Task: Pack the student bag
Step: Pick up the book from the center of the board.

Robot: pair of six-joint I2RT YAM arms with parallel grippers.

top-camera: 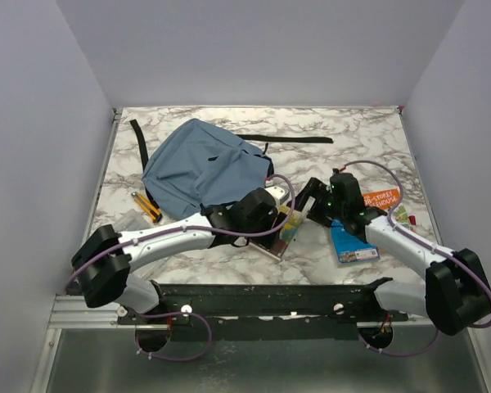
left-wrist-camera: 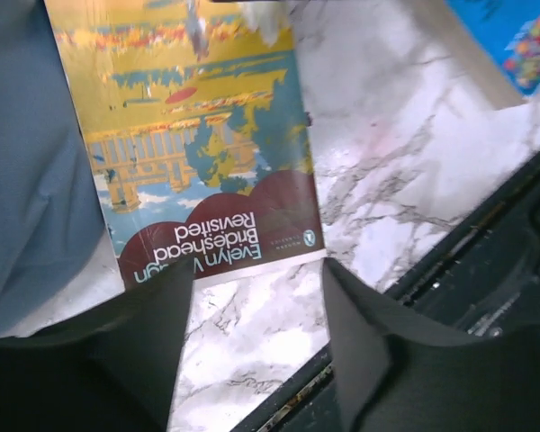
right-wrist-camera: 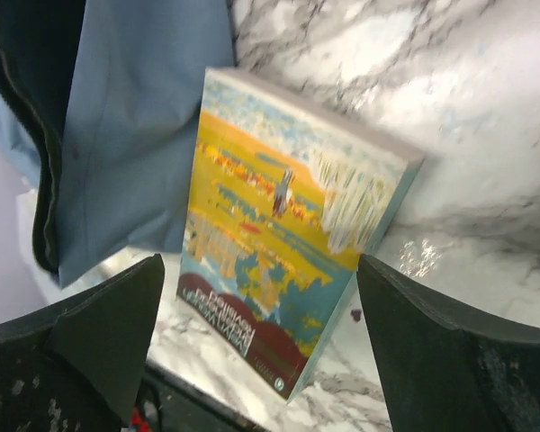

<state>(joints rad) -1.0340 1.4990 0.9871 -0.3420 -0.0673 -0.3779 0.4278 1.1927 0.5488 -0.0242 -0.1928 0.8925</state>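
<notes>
I am hovering both claws over the middle of the marble desk (top-camera: 229,266). The student bag (top-camera: 200,168) is lying flat on the far left part of the desk, its black strap (top-camera: 286,139) trailing off to the right behind it. Just beside the bag's near right edge a paperback (top-camera: 288,228) is lying face up, and in my left wrist view I am reading "Brideshead Revisited" on its cover (left-wrist-camera: 198,135), with blue bag fabric (left-wrist-camera: 27,180) touching its side.

My left claw (left-wrist-camera: 252,315) is gaping wide and holding nothing, its fingers (left-wrist-camera: 153,333) framing bare marble just short of the paperback. My right claw (right-wrist-camera: 261,270) is also spreading wide, facing the paperback (right-wrist-camera: 283,243) from the other side; I cannot tell whether it is touching. A blue book (top-camera: 353,244) and an orange book (top-camera: 380,198) are lying under my right arm.
</notes>
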